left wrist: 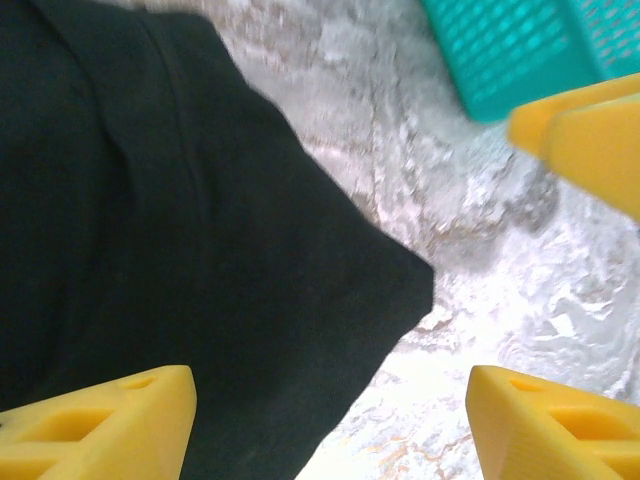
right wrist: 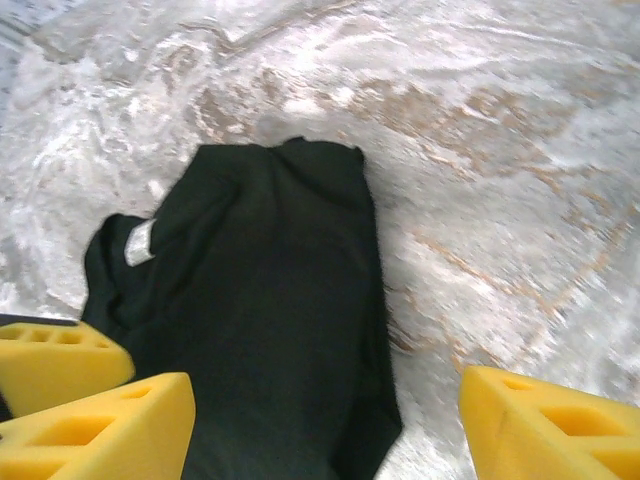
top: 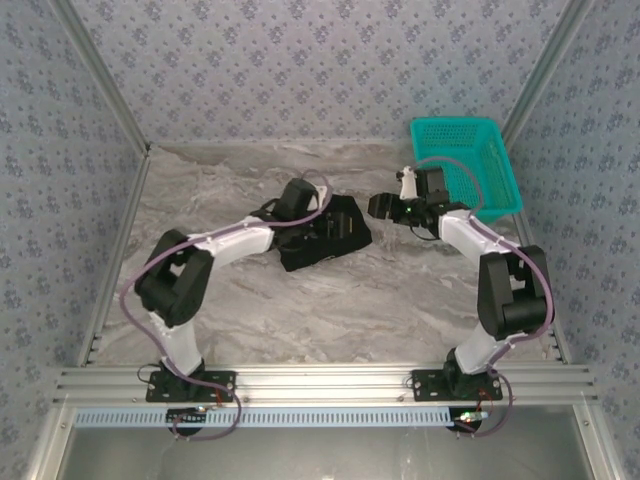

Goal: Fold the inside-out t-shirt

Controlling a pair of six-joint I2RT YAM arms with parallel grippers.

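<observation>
Yellow fingers [left wrist: 100, 425] of the left gripper [left wrist: 330, 425] stand wide apart at the bottom of the left wrist view, clasping nothing, over the lower right corner of the inside-out t-shirt [left wrist: 150, 250]. The right gripper [right wrist: 325, 425] is likewise spread and empty, its left finger over the cloth. In the top view the shirt [top: 325, 235] lies as a compact dark bundle at the middle of the marble table [top: 300, 320], left of the teal basket [top: 465, 165]. The fold looks nearly done. Any next move calls for pinching a free edge, perhaps the loose flap near the pale label [right wrist: 140, 242], and laying it flat.
</observation>
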